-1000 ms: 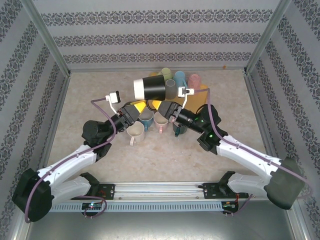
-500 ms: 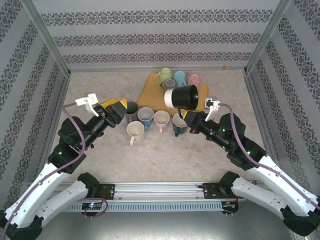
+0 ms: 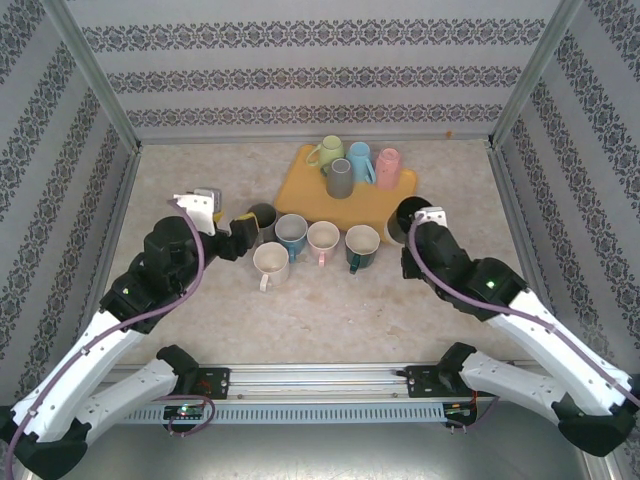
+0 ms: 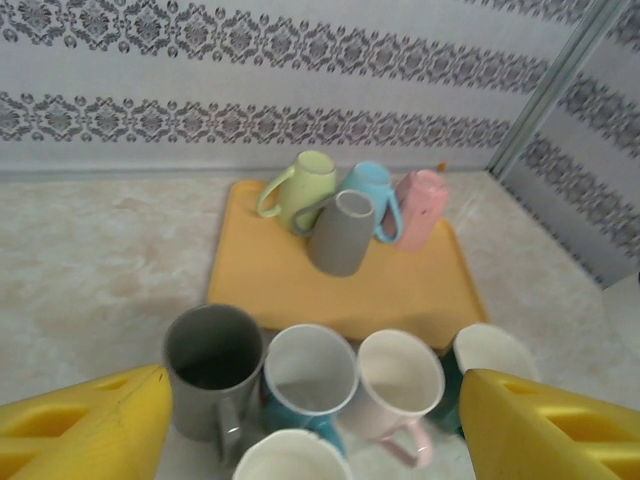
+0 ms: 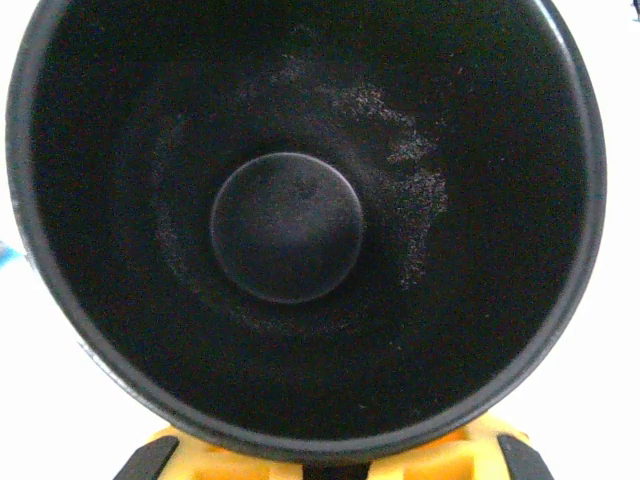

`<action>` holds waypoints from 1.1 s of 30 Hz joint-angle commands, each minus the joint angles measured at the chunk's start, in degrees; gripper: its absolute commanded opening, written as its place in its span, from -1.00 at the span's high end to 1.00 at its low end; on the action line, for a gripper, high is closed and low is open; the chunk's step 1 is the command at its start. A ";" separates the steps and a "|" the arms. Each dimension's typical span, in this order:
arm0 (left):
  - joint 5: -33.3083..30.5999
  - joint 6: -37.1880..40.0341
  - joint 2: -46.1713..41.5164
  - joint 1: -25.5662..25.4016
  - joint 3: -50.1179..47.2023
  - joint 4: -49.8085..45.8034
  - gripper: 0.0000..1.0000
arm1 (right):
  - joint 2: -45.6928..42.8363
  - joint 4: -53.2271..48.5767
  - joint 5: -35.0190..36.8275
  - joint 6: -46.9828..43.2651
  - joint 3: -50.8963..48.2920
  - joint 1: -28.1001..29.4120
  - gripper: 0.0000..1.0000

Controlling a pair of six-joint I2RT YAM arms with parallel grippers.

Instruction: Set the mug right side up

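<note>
**Item 1, black mug** (image 3: 406,219). Clamped in the right gripper (image 5: 322,452), whose yellow fingers close together on its handle. The mouth is turned up toward the wrist camera. Contents: nothing; pale dusty speckles on the inner wall and a raised round disc at the bottom. Its base is clear of the table.

**Item 2, yellow tray** (image 3: 298,186). Just to the left of the right gripper and its mug, and ahead of the left gripper (image 4: 315,390), beyond the row of mugs. Holds four mugs bunched at its far end:
- pale green mug (image 4: 305,183)
- grey mug (image 4: 340,233), tilted, in front of the others
- light blue mug (image 4: 372,187)
- pink mug (image 4: 421,206)

Their insides cannot be seen.

**Item 3, mugs on the table.** They stand just ahead of the left gripper, in the span between its fingers. All are mouth up and empty:
- dark grey mug (image 4: 213,366), nearest the left finger
- teal mug (image 4: 311,372), white inside
- pale pink mug (image 4: 400,384)
- dark green mug (image 4: 491,351), cream inside, next to the right finger
- cream mug (image 4: 290,459), closest to the gripper

**Item 4, left gripper.** Yellow fingers spread wide apart, holding nothing.
</note>
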 commanded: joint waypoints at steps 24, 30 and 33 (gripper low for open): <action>0.99 4.61 -5.37 -0.54 -4.98 3.58 -0.50 | 14.61 18.07 -6.91 1.58 -15.86 -9.13 1.00; 1.25 4.63 -5.13 -0.53 -5.02 3.58 -0.50 | 15.44 19.55 -7.09 3.01 -16.72 -9.15 1.00; 1.24 4.61 -5.13 -0.49 -5.03 3.58 -0.50 | 16.55 20.38 -6.96 3.30 -16.84 -8.47 0.99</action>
